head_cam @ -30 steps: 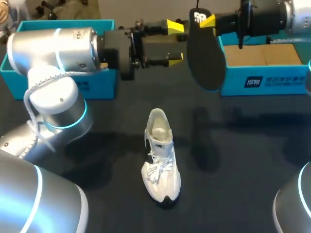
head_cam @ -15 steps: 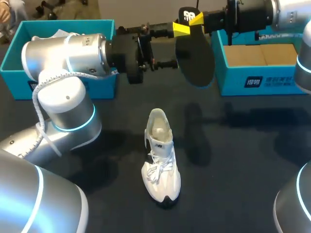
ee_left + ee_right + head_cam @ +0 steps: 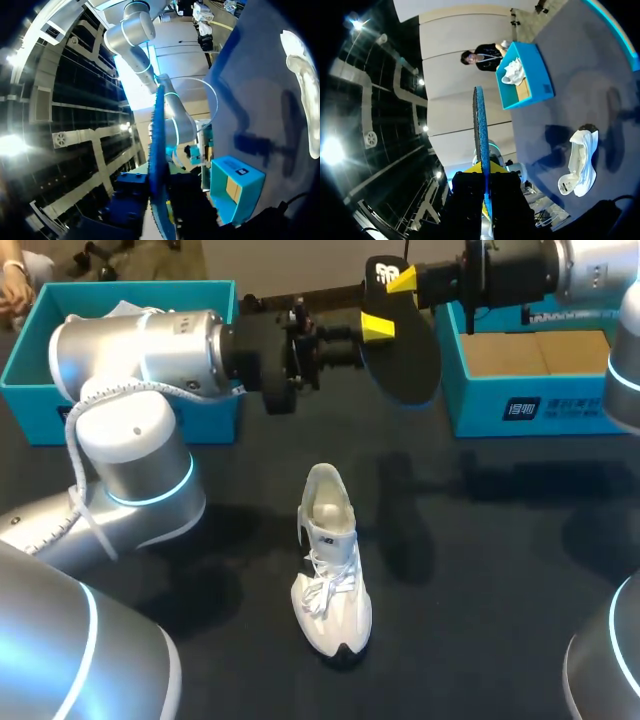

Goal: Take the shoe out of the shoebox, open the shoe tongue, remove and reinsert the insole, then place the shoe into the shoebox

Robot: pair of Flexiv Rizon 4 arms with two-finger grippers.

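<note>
Black flat foam insole point(image 3: 405, 350) hangs above the dark desk point(image 3: 500, 540).
The right hand point(image 3: 398, 280) grips its top end. The left hand point(image 3: 378, 328) is at its edge, grip unclear. The white lace-up sneaker point(image 3: 330, 570) stands on the desk at 6 o'clock from both, long axis 12-to-6, with the left hand slightly nearer.

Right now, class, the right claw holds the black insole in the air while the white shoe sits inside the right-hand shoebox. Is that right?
No. The right claw holds the black insole in the air, but the white shoe stands on the table, as the head view shows.
</note>
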